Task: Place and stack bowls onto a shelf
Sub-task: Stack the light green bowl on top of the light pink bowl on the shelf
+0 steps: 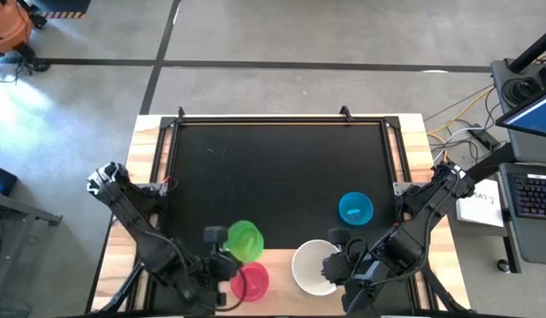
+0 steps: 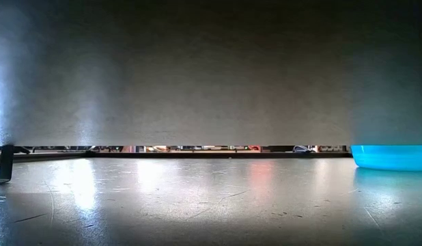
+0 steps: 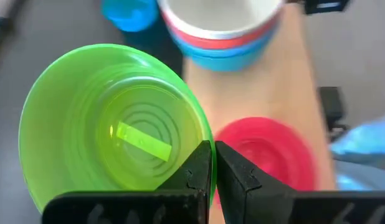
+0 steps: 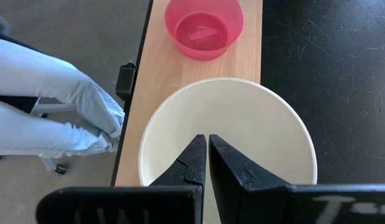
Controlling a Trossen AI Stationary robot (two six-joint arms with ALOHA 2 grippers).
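High view: 4 bowls show. The green bowl (image 1: 246, 239) hangs at the left claw (image 1: 222, 265), at 7 o'clock on the black mat (image 1: 273, 177). The pink bowl (image 1: 250, 282) lies just beside it at 6 o'clock on the shelf (image 1: 282, 284), the light-wood strip along the counter's near edge. The white bowl (image 1: 314, 268) sits at 5 o'clock, half over the shelf, with the right claw (image 1: 344, 265) at its rim. The cyan bowl (image 1: 355, 208) stands alone at 4 o'clock on the mat. The mat's far half is open.

Low view: 1 cyan bowl (image 2: 390, 156) at 3 o'clock on the mat; a wide dark mass blocks the upper picture.

Left wrist view: the left claw (image 3: 213, 163) is pressed onto the green bowl's (image 3: 111, 127) rim. Beyond it, the pink bowl (image 3: 267, 152) lies on the shelf (image 3: 255, 90), and a stack of 3 stands there, white bowl (image 3: 220, 15) uppermost, a red bowl (image 3: 227, 42) and a blue bowl (image 3: 236, 60) beneath.

Right wrist view: the right claw (image 4: 207, 152) is pressed together, its tips over the white bowl's (image 4: 230, 127) inside; whether they pinch the rim I cannot tell. The pink bowl (image 4: 204, 26) is farther along the shelf (image 4: 174, 68). Legs in light jeans show past the counter's edge.
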